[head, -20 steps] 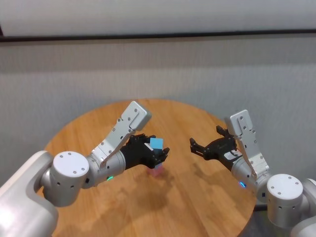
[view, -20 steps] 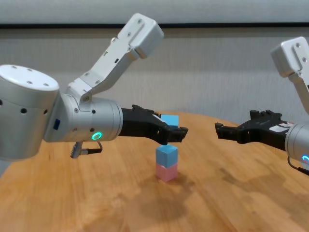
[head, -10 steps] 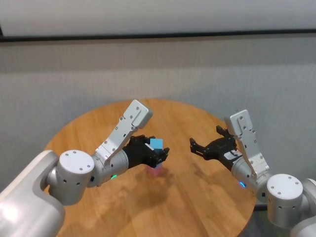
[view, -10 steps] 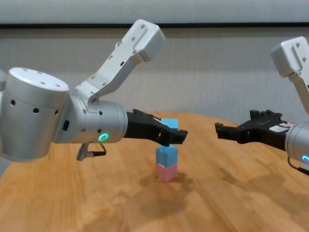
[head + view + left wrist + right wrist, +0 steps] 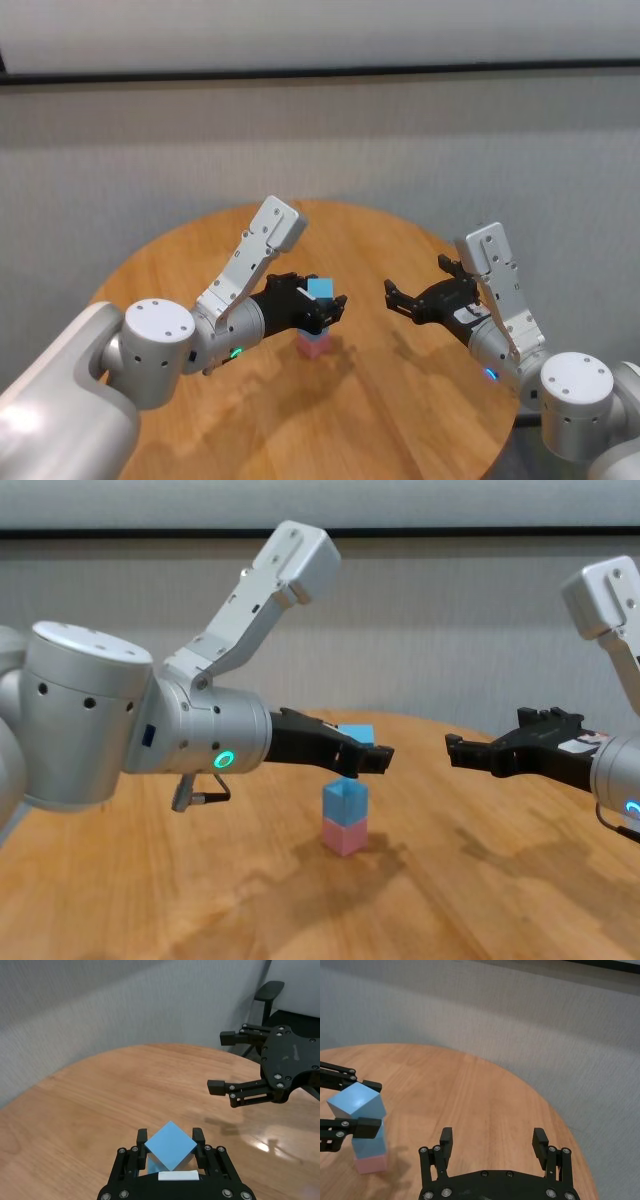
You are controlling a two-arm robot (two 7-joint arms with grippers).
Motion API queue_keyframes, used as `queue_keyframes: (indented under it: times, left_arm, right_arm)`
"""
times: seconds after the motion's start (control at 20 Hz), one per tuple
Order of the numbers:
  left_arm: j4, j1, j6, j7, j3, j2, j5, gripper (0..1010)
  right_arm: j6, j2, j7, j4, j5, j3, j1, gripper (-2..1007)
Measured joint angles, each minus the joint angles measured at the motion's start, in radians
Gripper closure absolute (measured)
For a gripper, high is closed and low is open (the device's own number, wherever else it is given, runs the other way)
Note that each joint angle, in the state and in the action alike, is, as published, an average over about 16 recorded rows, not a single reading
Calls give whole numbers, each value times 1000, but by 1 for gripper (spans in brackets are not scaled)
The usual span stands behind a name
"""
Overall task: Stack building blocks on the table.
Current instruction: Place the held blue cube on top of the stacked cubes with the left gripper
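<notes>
Head view: on the round light-brown wood-grain table [image 5: 400, 400], the left end effector [image 5: 322, 306] grips a small matte light blue cube [image 5: 320, 289] just above a pale pink cube [image 5: 314, 344]; the right end effector [image 5: 412, 293] hovers well apart, fingers spread wide and empty; left wrist view: the held blue cube [image 5: 170, 1145] sits clamped between two black fingers [image 5: 142, 1137]; right wrist view: the held cube hangs just over a second light blue cube [image 5: 369, 1144] resting on the pink one; chest view: that two-cube stack [image 5: 345, 818] stands on the table directly beneath the carried cube, a small gap between them
</notes>
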Motion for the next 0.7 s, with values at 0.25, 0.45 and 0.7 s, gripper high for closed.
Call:
queue_keyframes:
  times: [0.25,0.45,0.7]
  left_arm:
    - [33,-13,-4,-5,-4,-12,-14,443]
    - [57,-21,-9,-9,-5,-18,-22,443]
    - [81,-30,-16,-11,-4,-22,-28,443]
  right_arm:
    - [0,0,0,0,0,0,0,1]
    - [0,0,0,0,0,0,0,1]
    - [0,0,0,0,0,0,0,0]
